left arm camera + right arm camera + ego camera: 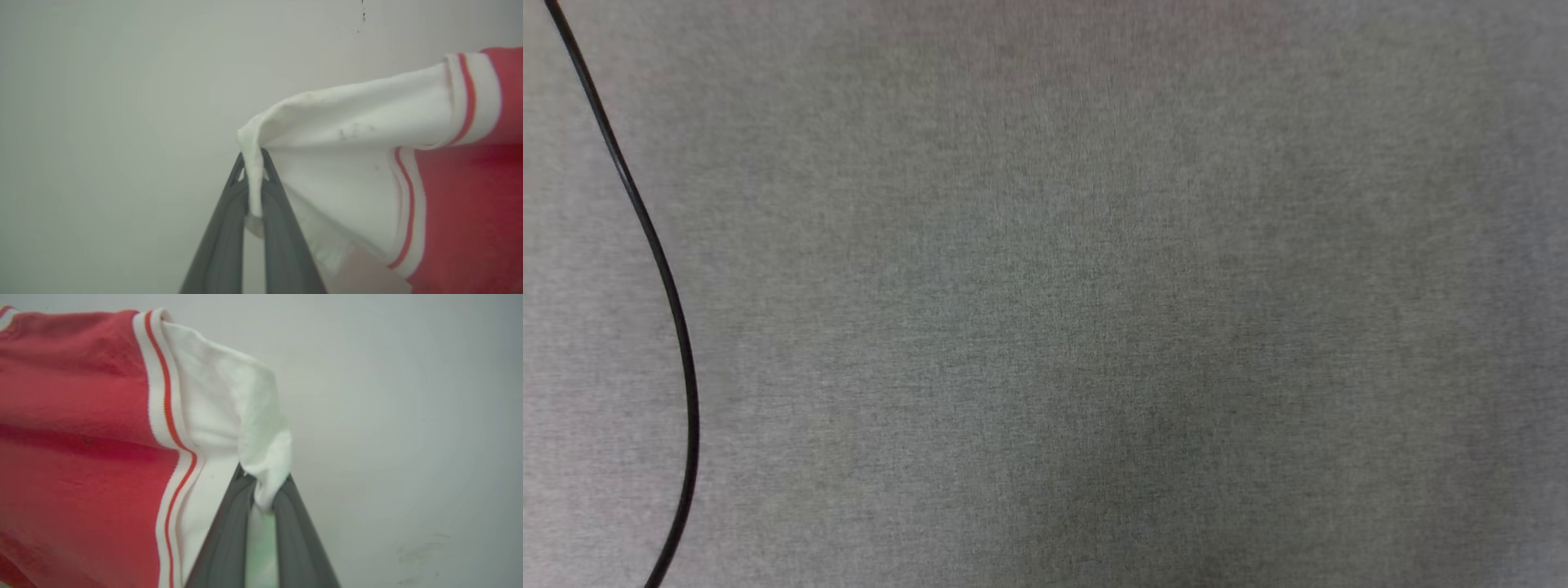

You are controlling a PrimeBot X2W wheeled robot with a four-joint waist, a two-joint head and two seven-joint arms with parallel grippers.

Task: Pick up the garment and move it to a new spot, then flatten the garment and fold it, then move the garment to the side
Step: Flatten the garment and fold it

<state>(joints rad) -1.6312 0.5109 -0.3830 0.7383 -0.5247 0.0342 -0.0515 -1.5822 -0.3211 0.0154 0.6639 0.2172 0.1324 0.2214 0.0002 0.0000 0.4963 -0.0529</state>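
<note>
I see flat, soft, even light on the grey surface [1258,163], with one dim, diffuse shadow well to the right of the black cable [694,408], while both wrist views look hazy and washed-out, the garment [367,134] blurring soft and oversaturated in its red cloth.

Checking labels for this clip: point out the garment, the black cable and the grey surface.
garment [351,159]: left wrist view, on the white sleeve.
black cable [680,327]: head view, on its curving middle stretch.
grey surface [1094,286]: head view, on a bare central patch.
</note>
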